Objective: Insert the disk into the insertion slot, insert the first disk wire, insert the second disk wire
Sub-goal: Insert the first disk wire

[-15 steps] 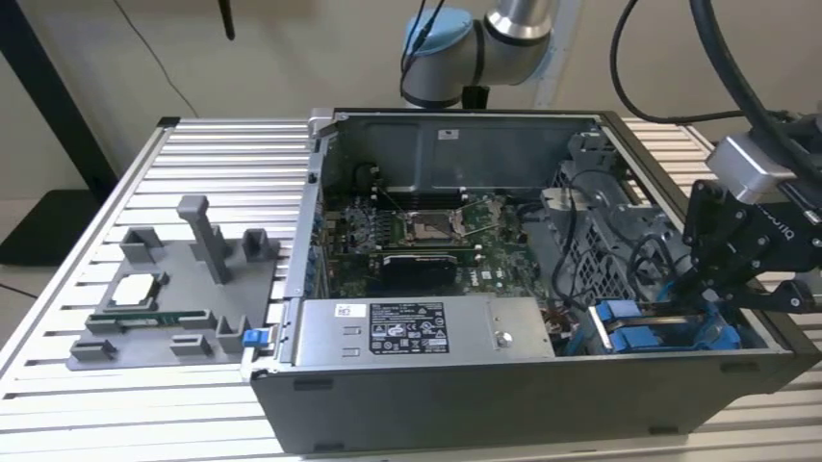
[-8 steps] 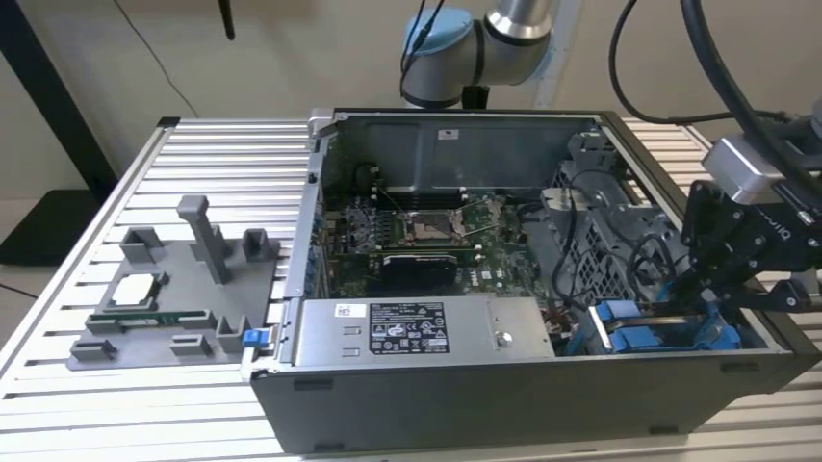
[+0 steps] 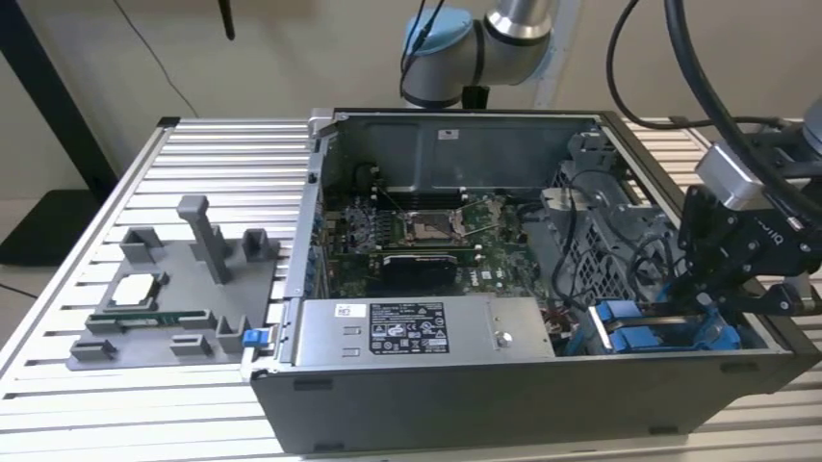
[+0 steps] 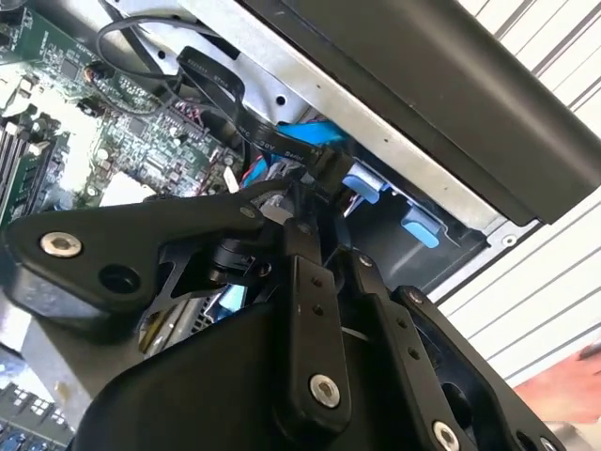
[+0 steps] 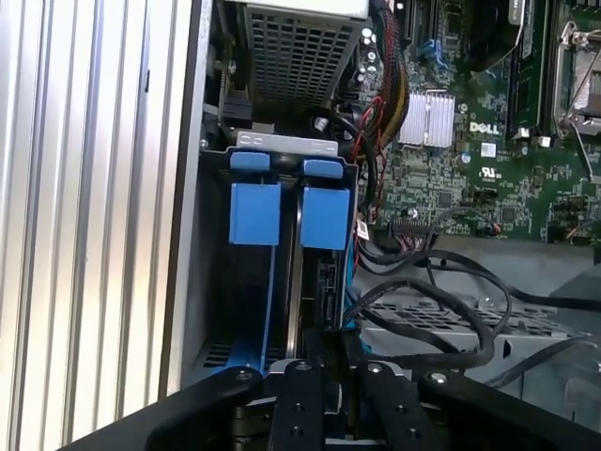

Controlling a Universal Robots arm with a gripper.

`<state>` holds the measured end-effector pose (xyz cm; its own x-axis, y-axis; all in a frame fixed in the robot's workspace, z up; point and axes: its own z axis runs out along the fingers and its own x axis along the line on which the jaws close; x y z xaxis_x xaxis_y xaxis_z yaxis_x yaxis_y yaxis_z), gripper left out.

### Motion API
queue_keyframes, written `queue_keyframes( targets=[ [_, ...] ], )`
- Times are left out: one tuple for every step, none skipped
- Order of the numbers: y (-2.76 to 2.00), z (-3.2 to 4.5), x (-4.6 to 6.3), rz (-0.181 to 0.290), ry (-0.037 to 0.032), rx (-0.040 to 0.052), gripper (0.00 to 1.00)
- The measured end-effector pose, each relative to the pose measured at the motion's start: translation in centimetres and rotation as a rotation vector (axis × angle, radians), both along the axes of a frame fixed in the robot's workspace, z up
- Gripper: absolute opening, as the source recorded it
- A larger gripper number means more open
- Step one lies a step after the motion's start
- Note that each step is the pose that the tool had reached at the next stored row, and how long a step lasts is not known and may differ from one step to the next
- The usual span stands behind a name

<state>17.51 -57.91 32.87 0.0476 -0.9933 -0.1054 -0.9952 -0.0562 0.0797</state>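
Disk (image 5: 325, 268), in its blue carrier, sits on edge inside the insertion slot (image 5: 285, 141), at the open computer case's (image 3: 514, 404) four o'clock corner in the exterior view. Just above it the hand (image 4: 305, 193) has its fingers nearly closed, pinching the plug of a black wire (image 4: 235, 94).

Disk carrier (image 5: 326, 216) bright blue; motherboard (image 5: 470, 169) green; end effector (image 5: 331, 366) black; table (image 5: 84, 235) ribbed silver-grey; cage (image 5: 296, 56) perforated grey.

Exterior view raised, looking down into open grey metal computer case (image 3: 514, 404), both wrist views close inside it past black gripper (image 5: 327, 346), sharing blue plastic bay fittings (image 5: 255, 211), green circuit board (image 4: 141, 141).
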Motion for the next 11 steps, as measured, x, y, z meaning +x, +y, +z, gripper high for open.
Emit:
queue_keyframes(
  targets=[
    [0.00, -0.07, 0.0, 0.000, 0.0002, 0.0009, 1.00],
    [-0.01, -0.09, 0.0, -0.001, 0.0000, 0.0008, 1.00],
    [-0.01, -0.08, 0.0, -0.001, -0.0001, 0.0007, 1.00],
    [-0.01, -0.07, 0.0, -0.001, -0.0001, 0.0004, 1.00],
    [0.00, 0.00, 0.0, -0.001, 0.0000, 0.0008, 1.00],
    [-0.01, 0.09, -0.1, -0.002, 0.0002, 0.0023, 1.00],
    [-0.01, 0.25, -0.1, -0.002, 0.0004, 0.0039, 1.00],
    [-0.01, 0.52, -0.1, -0.003, 0.0008, 0.0042, 1.00],
    [-0.01, 0.83, -0.1, -0.003, 0.0011, 0.0044, 1.00],
    [-0.01, 1.14, -0.1, -0.004, 0.0014, 0.0050, 1.00],
    [-0.01, 1.47, -0.1, -0.004, 0.0015, 0.0051, 1.00]
  ],
)
